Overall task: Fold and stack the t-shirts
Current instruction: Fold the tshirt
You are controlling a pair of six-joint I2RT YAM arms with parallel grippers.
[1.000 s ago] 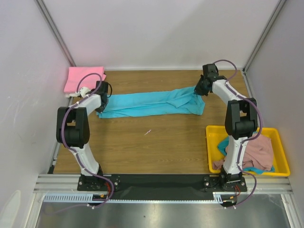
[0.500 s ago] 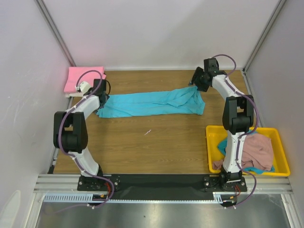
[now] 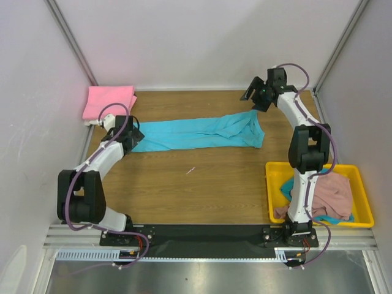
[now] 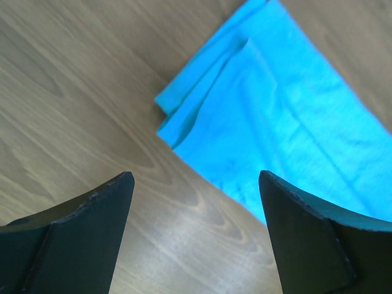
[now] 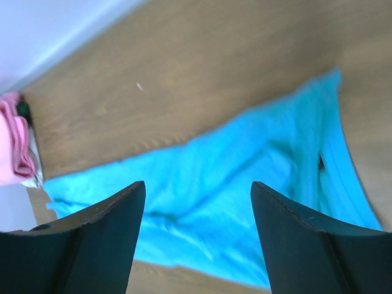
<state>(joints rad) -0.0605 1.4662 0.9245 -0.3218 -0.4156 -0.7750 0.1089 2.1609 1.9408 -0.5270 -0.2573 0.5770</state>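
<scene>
Softly creased turquoise t-shirt (image 3: 196, 133), long folded strip

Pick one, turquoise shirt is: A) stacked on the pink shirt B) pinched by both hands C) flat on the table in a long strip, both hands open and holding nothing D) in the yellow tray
C: the turquoise shirt lies stretched on the table, and the left hand and right hand stand open, gripping nothing.

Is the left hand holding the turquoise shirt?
No, the left hand is open and empty; the turquoise shirt lies loose beyond it.
</scene>
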